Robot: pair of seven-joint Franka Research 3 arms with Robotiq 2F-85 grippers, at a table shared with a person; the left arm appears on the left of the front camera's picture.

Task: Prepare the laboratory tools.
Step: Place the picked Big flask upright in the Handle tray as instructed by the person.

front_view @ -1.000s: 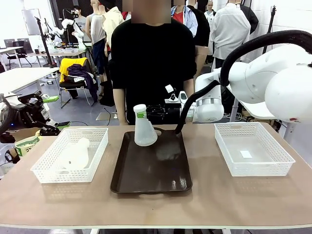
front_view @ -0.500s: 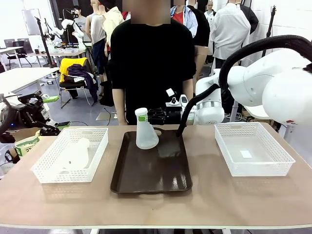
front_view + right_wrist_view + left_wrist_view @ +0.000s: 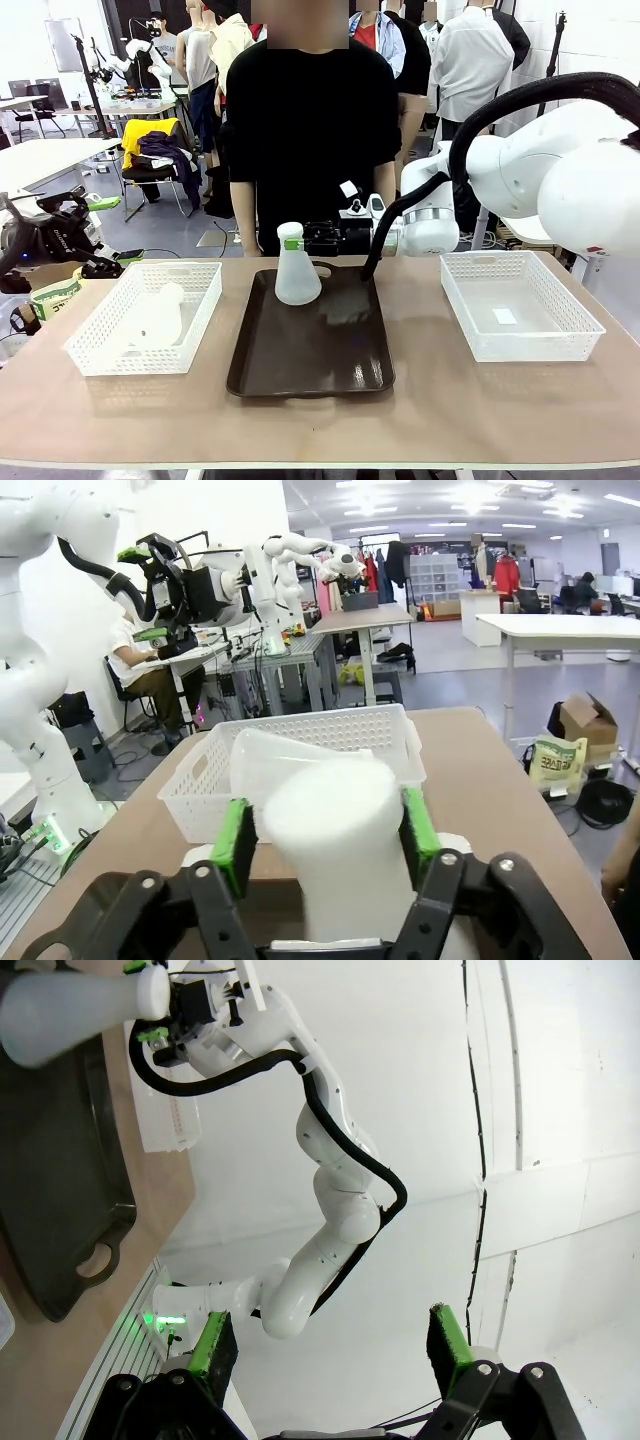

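One frosted conical flask stands upright at the far end of the dark brown tray. My right gripper reaches in from the right and is shut on its neck. In the right wrist view the green pads press both sides of the neck. The second flask lies on its side in the left white basket, also seen beyond the held one. My left gripper is open and empty, off to the table's left.
An empty white basket sits on the right of the table. A person in black stands just behind the tray at the far edge. The near half of the table is bare wood.
The held flask has gone from tilted and raised to upright on the tray's far end. The right gripper stays on its neck.
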